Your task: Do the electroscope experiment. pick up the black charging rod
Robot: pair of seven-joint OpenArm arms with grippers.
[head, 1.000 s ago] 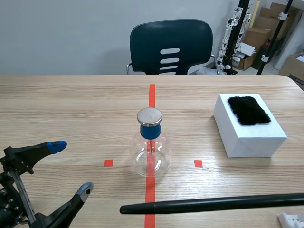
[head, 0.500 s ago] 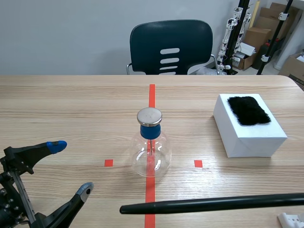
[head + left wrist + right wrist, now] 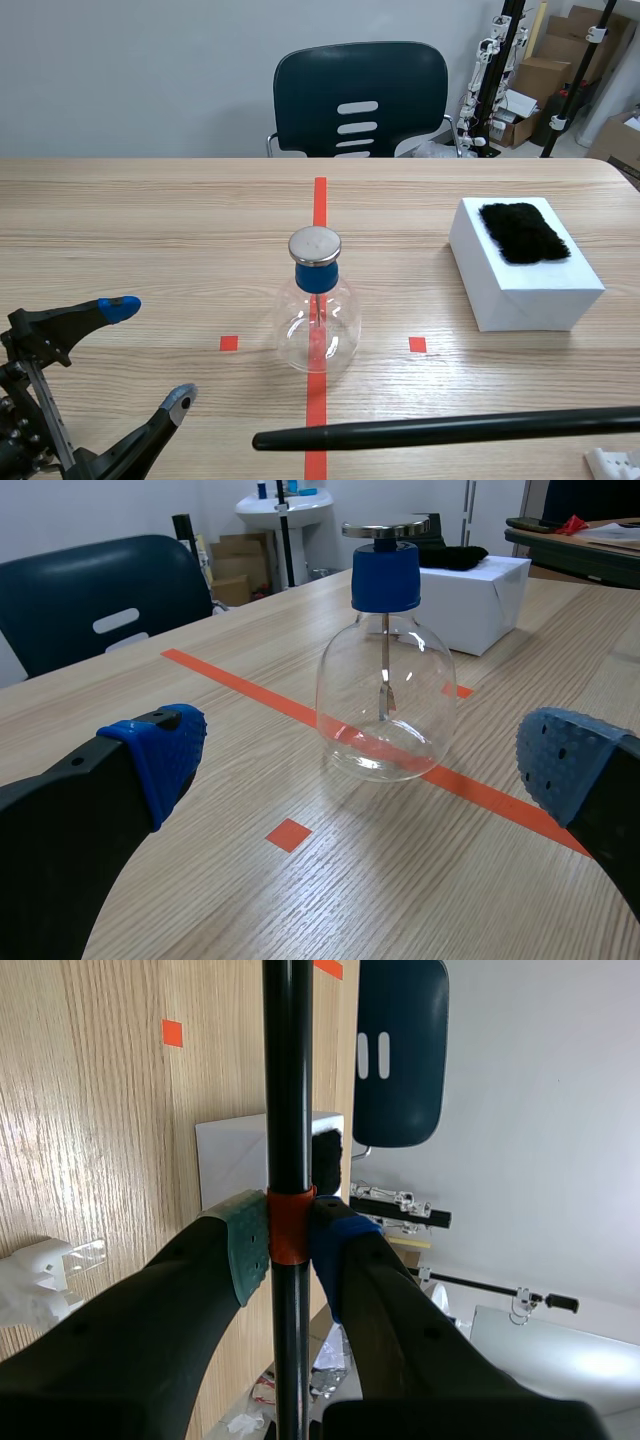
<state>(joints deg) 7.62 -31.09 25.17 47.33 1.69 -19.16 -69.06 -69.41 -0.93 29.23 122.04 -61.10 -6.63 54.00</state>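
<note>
The right gripper is closed on the black rod, whose long axis runs level, crosswise before the flask, its free tip ending near the left gripper, which gapes wide and empty.

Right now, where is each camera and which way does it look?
Scene view: in the robot's middle, facing across the table to the flask, box and chair; shows the open left gripper.
Left wrist view: behind the left gripper, facing the flask past its open fingers.
Right wrist view: behind the right gripper, looking along the rod it holds.
Shared: all three show the box and chair.
</note>
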